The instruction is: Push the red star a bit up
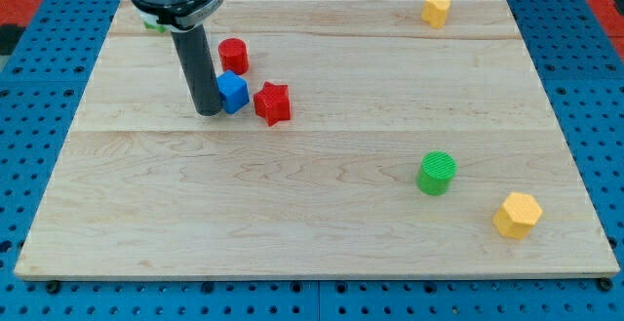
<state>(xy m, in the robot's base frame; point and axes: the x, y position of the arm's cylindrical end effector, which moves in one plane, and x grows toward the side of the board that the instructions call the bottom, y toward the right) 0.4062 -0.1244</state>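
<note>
The red star (273, 103) lies on the wooden board (312, 194) in the upper left part of the view. A blue block (232, 92) sits just left of it, touching or nearly touching it. A red cylinder (233, 57) stands just above the blue block. My tip (209, 111) rests on the board right against the left side of the blue block, left of the red star.
A green cylinder (437, 173) and a yellow hexagonal block (517, 215) sit at the lower right. Another yellow block (436, 10) is at the top right. A green block (153, 23) peeks out behind the arm at the top left.
</note>
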